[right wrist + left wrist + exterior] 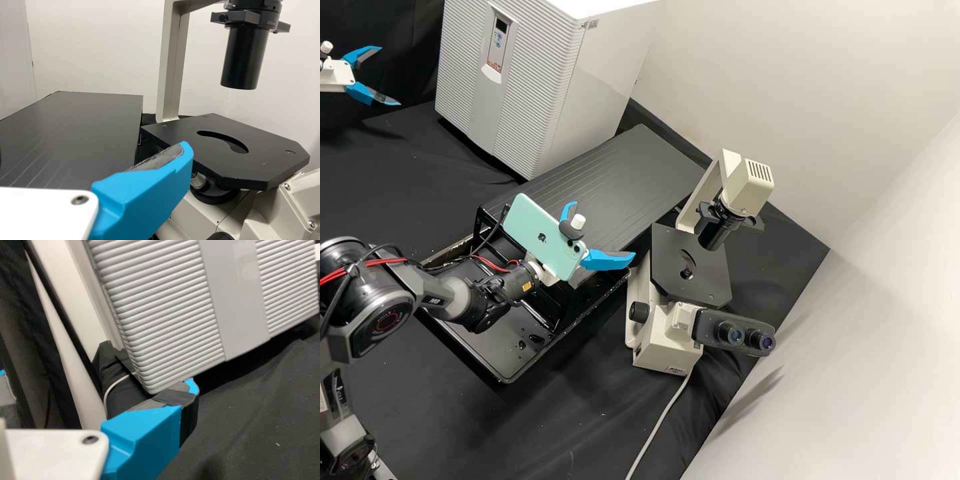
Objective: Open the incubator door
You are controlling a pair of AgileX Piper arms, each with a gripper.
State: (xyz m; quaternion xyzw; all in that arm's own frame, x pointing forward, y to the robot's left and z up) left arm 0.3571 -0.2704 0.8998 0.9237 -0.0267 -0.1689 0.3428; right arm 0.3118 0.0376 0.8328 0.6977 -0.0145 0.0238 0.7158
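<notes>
Gaping near the ribbed, boxy incubator (533, 80), the left gripper (391, 76) was seen.
Near the flat black microscope stage (672, 260), the right gripper (605, 229) was held spread.

My listing of the room: one plain off-white wall (853, 87); a second pale wall (867, 347), meeting it at a corner, soft grey shadows across it; one surface (567, 427), draped in creased black cloth; dark hanging fabric (380, 20), upper left in the high view.
</notes>
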